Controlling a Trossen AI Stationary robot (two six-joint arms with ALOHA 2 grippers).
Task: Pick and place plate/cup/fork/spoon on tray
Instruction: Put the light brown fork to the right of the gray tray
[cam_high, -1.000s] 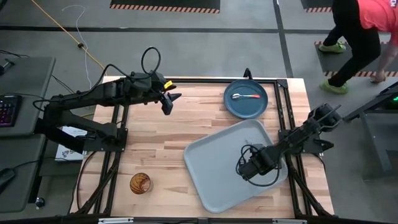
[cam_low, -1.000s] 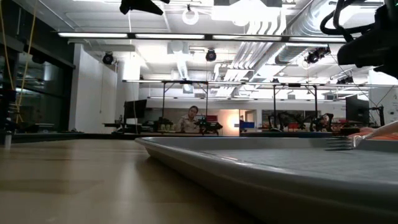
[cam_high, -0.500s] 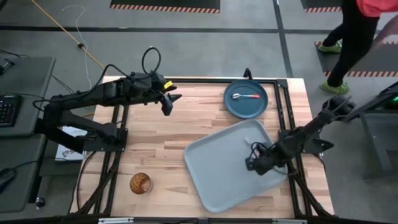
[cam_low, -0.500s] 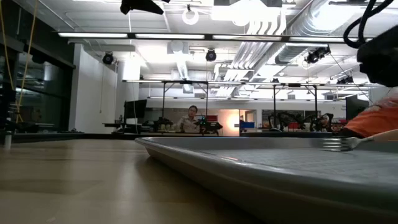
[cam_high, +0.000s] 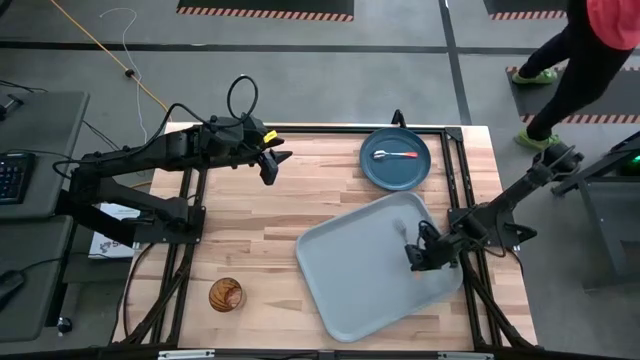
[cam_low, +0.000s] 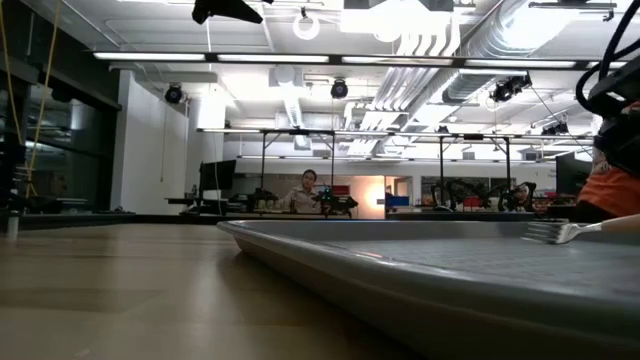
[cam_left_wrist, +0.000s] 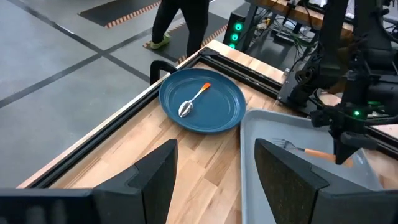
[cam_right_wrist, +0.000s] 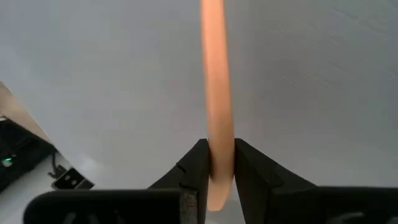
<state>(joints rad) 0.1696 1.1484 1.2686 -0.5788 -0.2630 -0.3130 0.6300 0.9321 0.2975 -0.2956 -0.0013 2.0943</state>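
As the right gripper (cam_right_wrist: 216, 163) slides toward the tray (cam_high: 350, 270) edge | jaws still pinching fork (cam_right_wrist: 215, 93) | left gripper (cam_left_wrist: 214, 174) idle, jaws wide | release next, likely.

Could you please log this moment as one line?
right gripper: shut on fork, on tray | left gripper: open, idle | spoon on plate

On the table (cam_high: 250, 215), the tray (cam_high: 360, 270) lies toward the right arm's side, with the plate (cam_high: 395, 170) just beyond its far corner and the spoon (cam_high: 396, 155) on that plate. The fork (cam_left_wrist: 305, 150) lies on the tray near its right edge, its handle between the fingers of the right claw (cam_high: 418, 262). The cup (cam_high: 225, 294) stands well apart at the near left, and the left claw (cam_high: 272, 167) hangs over the far left part.
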